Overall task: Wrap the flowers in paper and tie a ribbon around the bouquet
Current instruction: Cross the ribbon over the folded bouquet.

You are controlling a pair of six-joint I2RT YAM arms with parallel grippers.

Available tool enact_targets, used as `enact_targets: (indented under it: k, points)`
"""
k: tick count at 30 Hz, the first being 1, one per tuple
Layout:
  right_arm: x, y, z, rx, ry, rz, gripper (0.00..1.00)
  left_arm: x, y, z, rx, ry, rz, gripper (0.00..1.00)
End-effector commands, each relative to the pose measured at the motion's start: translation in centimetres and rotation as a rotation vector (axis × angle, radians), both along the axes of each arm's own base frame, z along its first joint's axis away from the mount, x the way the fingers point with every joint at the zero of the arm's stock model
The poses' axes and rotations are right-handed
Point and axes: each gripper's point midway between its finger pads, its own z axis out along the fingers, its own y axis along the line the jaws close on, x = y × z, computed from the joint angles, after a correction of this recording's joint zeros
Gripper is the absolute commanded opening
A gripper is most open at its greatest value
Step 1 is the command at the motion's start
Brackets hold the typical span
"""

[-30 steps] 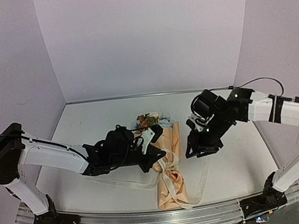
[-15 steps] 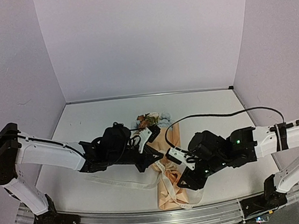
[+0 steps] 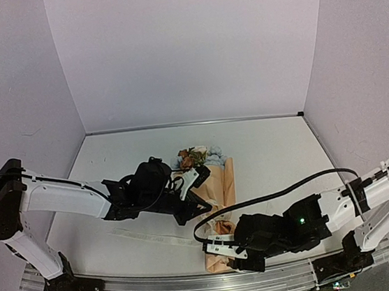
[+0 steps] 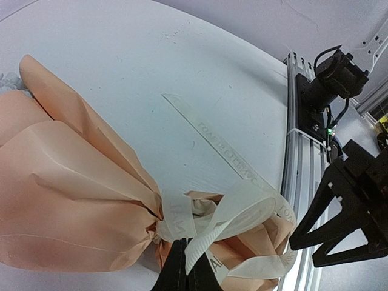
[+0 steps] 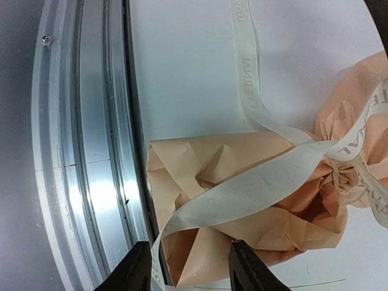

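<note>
**Pinching the ribbon (image 4: pixel 242 203) at the waist of the bouquet (image 3: pixel 223 181)**

The left hand (image 4: pixel 187 270) is closed tight on a loop of the ribbon. The cream strip rises from between its fingertips, just beside the knot. That knot cinches the paper (image 4: pixel 73 182) where the tan cone narrows, and the paper bulges out on either side of it. Another strand lies flat on the worktop (image 4: pixel 182 60), lettering up, running toward the near edge.

The right hand (image 5: pixel 191 267) hovers low at the near edge, over the narrow end of the bouquet, with its fingers standing apart. A strand of ribbon comes from the knot, crosses the crumpled paper end and drops between those fingers, close to one of them. Neither finger is seen pressing on it. The aluminium rail (image 5: pixel 79 151) runs along the near edge, just beside the paper end.

The bouquet lies in the middle of the worktop, lengthwise, with its narrow end at the near edge. The flowers (image 3: pixel 197 156) show at its wide end, pointing to the far edge. One ribbon tail trails leftward along the worktop.
</note>
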Motion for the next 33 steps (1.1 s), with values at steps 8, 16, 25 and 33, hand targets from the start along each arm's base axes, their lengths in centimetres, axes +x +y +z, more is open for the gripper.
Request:
enact_targets:
  k: [8, 16, 25, 33]
  points:
    - [0.8, 2.1, -0.3, 0.016, -0.29, 0.051, 0.43, -0.4, -0.4, 1.1, -0.014, -0.005, -0.071, 0.0]
    - [0.3, 1.4, -0.1, 0.017, -0.34, 0.049, 0.4, -0.1, -0.6, 1.4, -0.01, -0.017, -0.1, 0.0]
    - [-0.8, 1.0, -1.3, 0.004, -0.324, 0.042, 0.38, -0.3, -0.3, 1.4, 0.0, -0.016, -0.109, 0.0]
    - [-1.4, 1.4, -2.4, -0.012, -0.308, 0.023, 0.35, -0.1, -0.3, 1.3, 0.008, -0.012, -0.105, 0.0]
